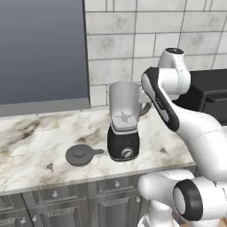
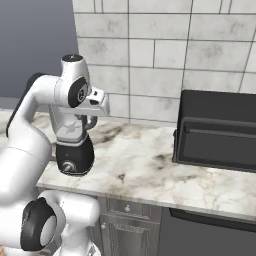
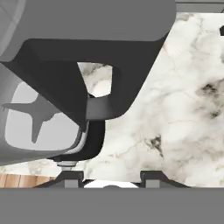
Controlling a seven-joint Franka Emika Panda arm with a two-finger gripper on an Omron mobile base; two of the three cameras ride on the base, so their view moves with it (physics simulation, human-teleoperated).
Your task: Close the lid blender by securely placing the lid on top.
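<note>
One blender [image 1: 123,122] jar holds blades, uncovered.

No lettering, brand, number or sign is legible anywhere in this kitchen scene. The blender [image 1: 123,128] carries a plain silver dial on its black base, with no markings that can be made out. The lid [image 1: 81,154] lying on the marble counter [image 1: 35,150] is unmarked dark grey. The black oven [image 2: 217,130] shows a blank front, and the tiled wall [image 2: 165,55] bears no writing.
</note>
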